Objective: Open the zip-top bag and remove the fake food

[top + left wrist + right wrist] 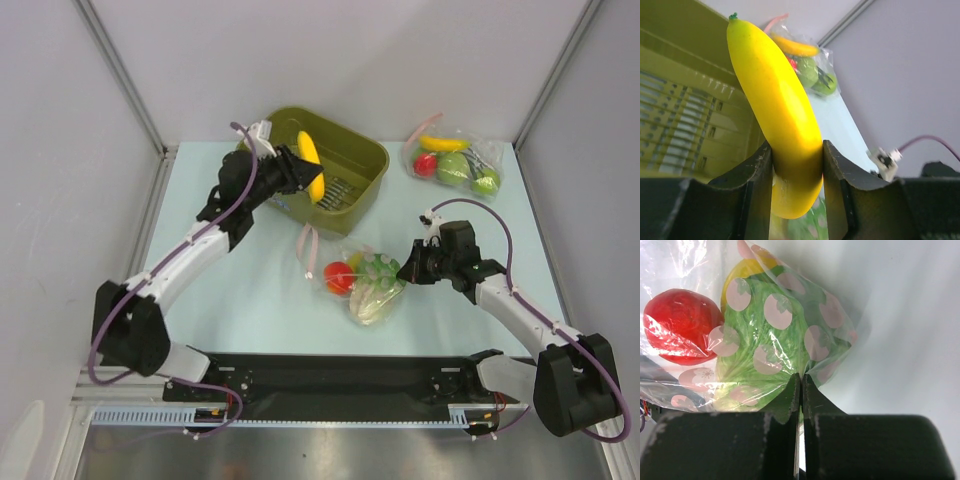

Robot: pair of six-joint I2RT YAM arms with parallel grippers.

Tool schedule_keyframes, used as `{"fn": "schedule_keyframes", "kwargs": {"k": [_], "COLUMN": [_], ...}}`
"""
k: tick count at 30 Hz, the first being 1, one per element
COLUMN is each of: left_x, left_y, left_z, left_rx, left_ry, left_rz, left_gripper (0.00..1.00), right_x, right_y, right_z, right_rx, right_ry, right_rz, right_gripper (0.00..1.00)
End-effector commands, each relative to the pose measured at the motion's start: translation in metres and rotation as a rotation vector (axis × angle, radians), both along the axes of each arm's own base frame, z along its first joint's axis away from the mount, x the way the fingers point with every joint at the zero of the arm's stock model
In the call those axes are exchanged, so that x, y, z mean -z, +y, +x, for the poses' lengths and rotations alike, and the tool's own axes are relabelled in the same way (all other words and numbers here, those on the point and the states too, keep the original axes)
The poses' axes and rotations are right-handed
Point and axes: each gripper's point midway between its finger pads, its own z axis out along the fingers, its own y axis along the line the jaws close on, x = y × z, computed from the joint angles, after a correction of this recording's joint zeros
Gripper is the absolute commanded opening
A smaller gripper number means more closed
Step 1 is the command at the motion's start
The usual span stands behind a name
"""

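1. From above, the left gripper hangs over the olive bin. Its wrist camera shows the fingers clamped on the yellow banana, low on its length.
2. The zip-top bag lies mid-table, with the right gripper at its right edge.
3. Only the right wrist view shows those jaws pressed together on the bag's plastic (cabbage and red fruit inside).

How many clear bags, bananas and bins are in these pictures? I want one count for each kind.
Clear bags: 2 (zip-top bag, far bag)
Bananas: 2 (held banana, bagged banana)
Bins: 1 (green bin)
Total: 5
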Motion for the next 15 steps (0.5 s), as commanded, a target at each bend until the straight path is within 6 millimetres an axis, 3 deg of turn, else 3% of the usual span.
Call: {"fn": "schedule_keyframes", "kwargs": {"k": [1, 2, 4, 5, 6, 7, 11, 13, 15], "left_x": [-0.042, -0.046, -0.024, -0.029, -0.006, 0.000, 0.022, 0.025, 0.017], "left_y": [-0.010, -0.015, -0.025, -0.030, -0.035, -0.038, -0.046, -0.045, -0.041], "left_z": [0.034, 0.041, 0.060, 0.066, 0.075, 0.079, 0.085, 0.084, 0.080], "left_rx": [-0.006, -0.002, 0.006, 0.014, 0.023, 0.025, 0.038, 0.042, 0.035], "left_ry": [-0.167, -0.179, -0.153, -0.162, -0.114, -0.102, -0.067, -0.064, -0.087], "left_rz": [-0.035, -0.042, -0.028, -0.029, 0.004, 0.021, 0.077, 0.085, 0.097], "left_gripper": [0.26, 0.26, 0.29, 0.32, 0.44, 0.44, 0.85, 0.96, 0.97], "right_x": [-0.017, -0.019, -0.021, -0.022, -0.023, -0.024, -0.023, -0.022, -0.022], "right_y": [0.001, 0.002, 0.003, 0.002, 0.002, 0.002, 0.000, 0.000, 0.000], "right_z": [0.009, 0.009, 0.009, 0.009, 0.009, 0.008, 0.006, 0.006, 0.006], "right_rx": [-0.001, -0.005, -0.006, -0.004, -0.003, -0.003, -0.001, 0.001, 0.002], "right_ry": [-0.060, -0.062, -0.065, -0.067, -0.067, -0.068, -0.070, -0.068, -0.070], "right_rz": [0.014, 0.019, 0.024, 0.024, 0.023, 0.023, 0.017, 0.019, 0.021], "right_gripper": [0.00, 0.00, 0.00, 0.00, 0.00, 0.00, 0.00, 0.00, 0.00]}}
